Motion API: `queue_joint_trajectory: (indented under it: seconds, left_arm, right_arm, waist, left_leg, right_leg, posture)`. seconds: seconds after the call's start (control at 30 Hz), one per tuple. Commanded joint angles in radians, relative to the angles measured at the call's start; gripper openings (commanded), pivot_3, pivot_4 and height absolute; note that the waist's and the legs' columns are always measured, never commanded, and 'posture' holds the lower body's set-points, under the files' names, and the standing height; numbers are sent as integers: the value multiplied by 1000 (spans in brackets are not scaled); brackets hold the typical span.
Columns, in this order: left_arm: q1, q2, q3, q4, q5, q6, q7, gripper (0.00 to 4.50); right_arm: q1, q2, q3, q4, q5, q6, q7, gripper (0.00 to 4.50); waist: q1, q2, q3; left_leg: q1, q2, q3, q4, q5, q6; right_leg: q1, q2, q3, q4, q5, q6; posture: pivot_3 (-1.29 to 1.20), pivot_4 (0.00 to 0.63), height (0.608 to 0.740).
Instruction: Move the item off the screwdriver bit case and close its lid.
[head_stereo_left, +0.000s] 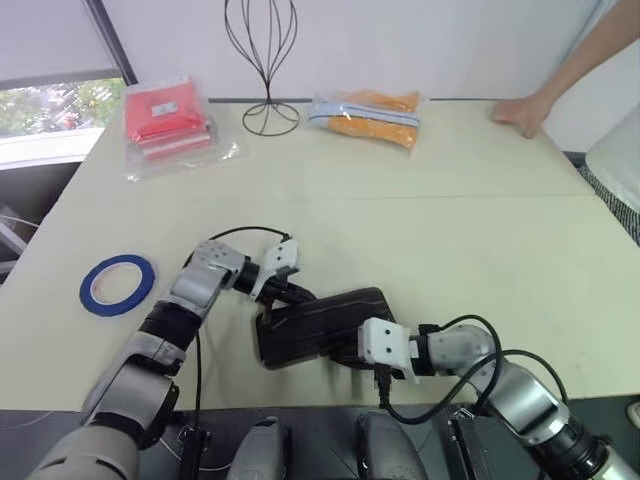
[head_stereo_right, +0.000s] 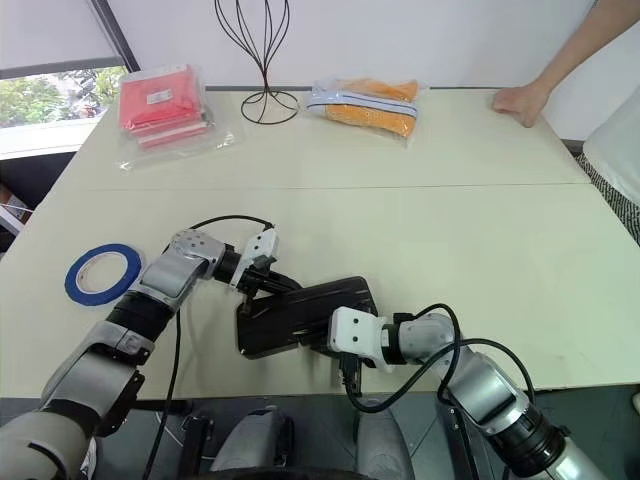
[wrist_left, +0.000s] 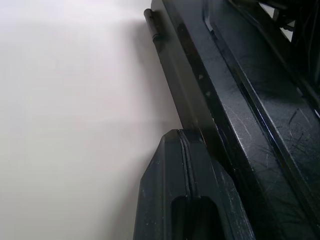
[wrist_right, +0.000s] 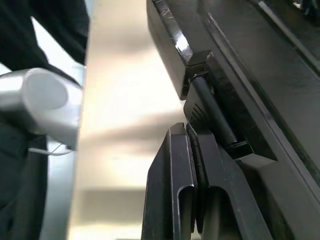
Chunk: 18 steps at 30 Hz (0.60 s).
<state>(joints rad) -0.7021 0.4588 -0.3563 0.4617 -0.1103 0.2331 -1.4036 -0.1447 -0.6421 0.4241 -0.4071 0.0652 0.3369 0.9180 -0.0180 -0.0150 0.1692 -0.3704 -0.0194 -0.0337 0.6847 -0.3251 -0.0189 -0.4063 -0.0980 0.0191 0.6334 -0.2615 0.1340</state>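
Note:
The screwdriver bit case (head_stereo_left: 318, 328) lies flat near the table's front edge, a dark slab between my two arms. Its lid (head_stereo_left: 330, 308) is down over the tray; I cannot tell whether it is latched. Nothing rests on top of the case. My left gripper (head_stereo_left: 290, 293) is shut, its tips against the case's far long side, and the left wrist view has them beside the case's edge (wrist_left: 225, 100). My right gripper (head_stereo_left: 352, 354) is shut and pressed to the near right side, by the hinge (wrist_right: 210, 107). A blue tape roll (head_stereo_left: 118, 283) lies on the table to the left, apart from the case.
A red packet (head_stereo_left: 165, 115) sits at the back left, with a black wire stand (head_stereo_left: 268, 60) next to it. An orange packet (head_stereo_left: 368, 115) is at the back centre. A person's hand (head_stereo_left: 520, 112) rests on the far right of the table (head_stereo_left: 480, 230).

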Motion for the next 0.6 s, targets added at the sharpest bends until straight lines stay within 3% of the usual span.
queue_joint_trajectory:
  seconds: [0.03,0.3,0.6]
  left_arm:
    - [59,0,-61,7,33,-9,-43,0]
    - [60,6,-40,16,40,-16,-28,0]
    - [11,41,156,-35,-57,74,85,0]
  right_arm:
    - [-64,22,-95,56,-73,-34,-132,44]
    - [-56,15,-112,52,-54,-20,-77,44]
    - [-4,-161,-241,-149,181,204,103,44]
  waist:
    - [0,0,0]
    - [0,0,0]
    - [4,0,0]
  left_leg:
    - [0,0,0,0,0,0]
    - [0,0,0,0,0,0]
    - [-2,0,-1,0,0,0]
  right_leg:
    - [0,0,0,0,0,0]
    - [0,0,0,0,0,0]
    - [-2,0,0,0,0,0]
  posture:
    - [0,150,740]
    - [0,150,740]
    - [0,150,740]
